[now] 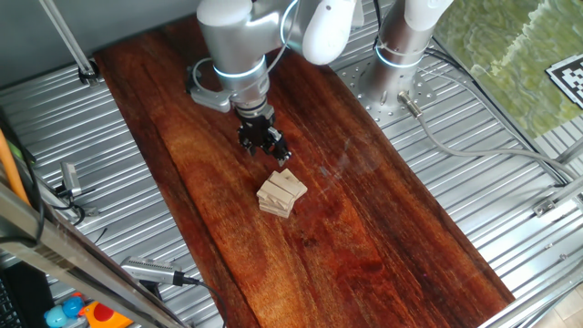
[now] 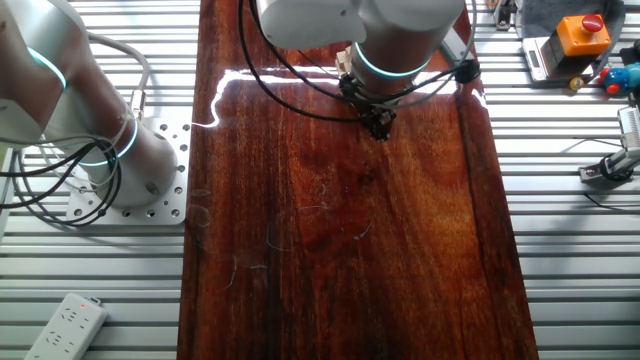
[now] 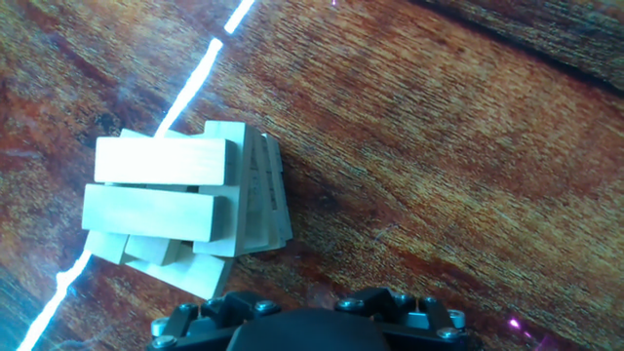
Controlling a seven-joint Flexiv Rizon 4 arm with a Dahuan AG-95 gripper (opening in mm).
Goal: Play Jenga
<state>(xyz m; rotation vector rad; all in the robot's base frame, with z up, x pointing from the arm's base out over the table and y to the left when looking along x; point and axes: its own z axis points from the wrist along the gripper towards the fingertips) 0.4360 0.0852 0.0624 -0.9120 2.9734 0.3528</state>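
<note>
Jenga (image 1: 281, 193) blocks are sitting in a small crossed stack near the middle of the dark wood board (image 1: 383, 237), slightly left of frame centre in one fixed view. Layers are looking uneven — the upper pieces are skewed against those beneath. In the hand view the stack (image 3: 180, 210) is lying at the left of the frame, two pale blocks side by side on top, lower blocks poking out below and to the right.

Gripper (image 1: 267, 142) is hanging just above and to the upper left of the stack in that fixed view, apart from it, holding nothing. Its fingers are spread apart. In the other fixed view the gripper (image 2: 378, 125) is showing at upper centre, under the grey arm (image 2: 400, 30), and the stack is partly hidden there.

Ribbed metal table (image 1: 510, 219) is surrounding the board; a white power strip (image 2: 66, 325) is lying at the lower left of the other fixed view.
</note>
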